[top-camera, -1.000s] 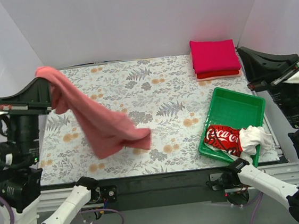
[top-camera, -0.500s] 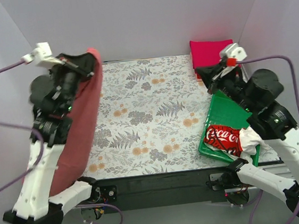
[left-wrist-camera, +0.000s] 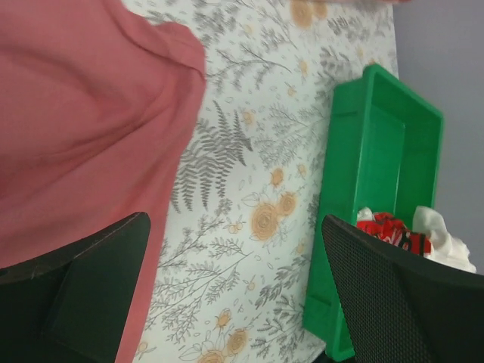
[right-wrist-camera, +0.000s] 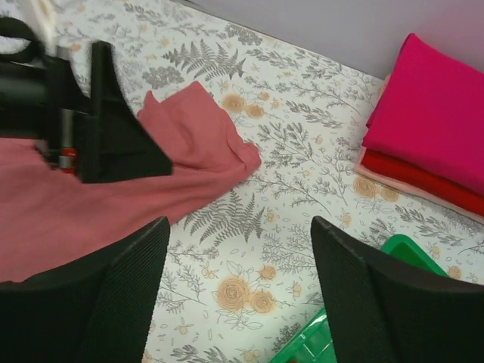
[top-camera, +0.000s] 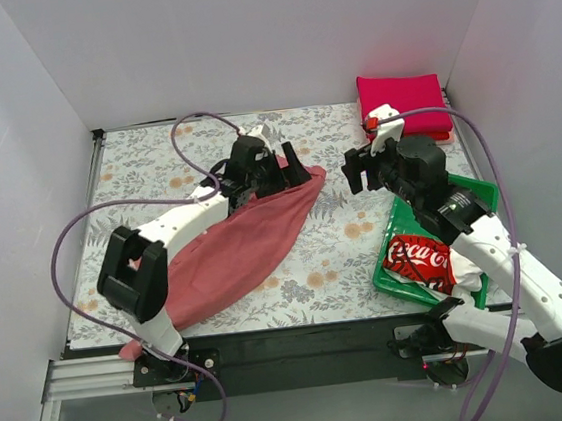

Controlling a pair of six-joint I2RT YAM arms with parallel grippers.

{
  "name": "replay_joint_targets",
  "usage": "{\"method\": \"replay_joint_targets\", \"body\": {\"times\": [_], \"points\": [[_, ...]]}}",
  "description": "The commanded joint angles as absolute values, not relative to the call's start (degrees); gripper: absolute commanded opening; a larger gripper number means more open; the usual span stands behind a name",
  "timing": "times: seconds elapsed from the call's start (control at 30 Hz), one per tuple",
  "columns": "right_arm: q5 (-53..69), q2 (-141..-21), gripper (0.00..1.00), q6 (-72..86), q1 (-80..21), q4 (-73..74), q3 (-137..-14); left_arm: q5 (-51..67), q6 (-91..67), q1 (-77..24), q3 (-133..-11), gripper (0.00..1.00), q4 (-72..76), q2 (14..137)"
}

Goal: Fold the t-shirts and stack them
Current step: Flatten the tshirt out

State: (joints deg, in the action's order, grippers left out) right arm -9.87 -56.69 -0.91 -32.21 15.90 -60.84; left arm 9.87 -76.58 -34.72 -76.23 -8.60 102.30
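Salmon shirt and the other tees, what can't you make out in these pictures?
Salmon shirt: top view, left arm covers its left side and near end; left wrist view cuts it at the top and left edges.
Coca-Cola shirt: top view, right arm crosses its right side; lettering only partly shown.
Folded stack: right wrist view cuts it at the right edge; number of shirts unclear.

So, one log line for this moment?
left end effector: open, over salmon t-shirt edge | right end effector: open, empty | salmon t-shirt: unfolded on table | folded stack: far right | Coca-Cola t-shirt: in green tray
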Motion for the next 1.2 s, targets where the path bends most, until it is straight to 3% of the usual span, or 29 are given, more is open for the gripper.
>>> {"method": "replay_joint_targets", "body": {"times": [0.0, 0.03, 0.2, 0.47, 0.67, 0.83, 1.17], "points": [[-9.5, -58.6, 0.83, -0.4, -32.1, 10.5, -59.5, -3.7, -77.5, -33.4, -71.3, 0.97, -9.6, 85.5], [-8.2, -59.3, 0.92, -0.4, -32.1, 9.7, -59.2, -7.3, -79.1, -33.4, -66.8, 0.97, -11.1, 83.1], [5.3, -69.3, 0.98, -0.4, -32.0, 3.6, -60.5, -26.1, -98.8, -32.0, -52.5, 0.97, -27.0, 68.4], [22.5, -101.7, 0.98, 3.6, -33.0, 2.0, -78.3, -26.3, -110.7, -31.2, -36.7, 0.98, -38.7, 49.0], [22.8, -117.3, 0.98, 6.8, -34.5, 2.9, -88.4, -27.2, -110.1, -31.0, -36.0, 0.98, -40.7, 46.8], [16.9, -118.6, 0.98, 7.2, -34.4, 3.4, -83.9, -28.0, -109.2, -31.0, -37.6, 0.98, -40.9, 51.0], [9.0, -102.2, 0.98, 16.1, -27.6, 4.2, -53.7, -27.8, -105.0, -30.2, -41.3, 0.98, -36.4, 58.9]]}}
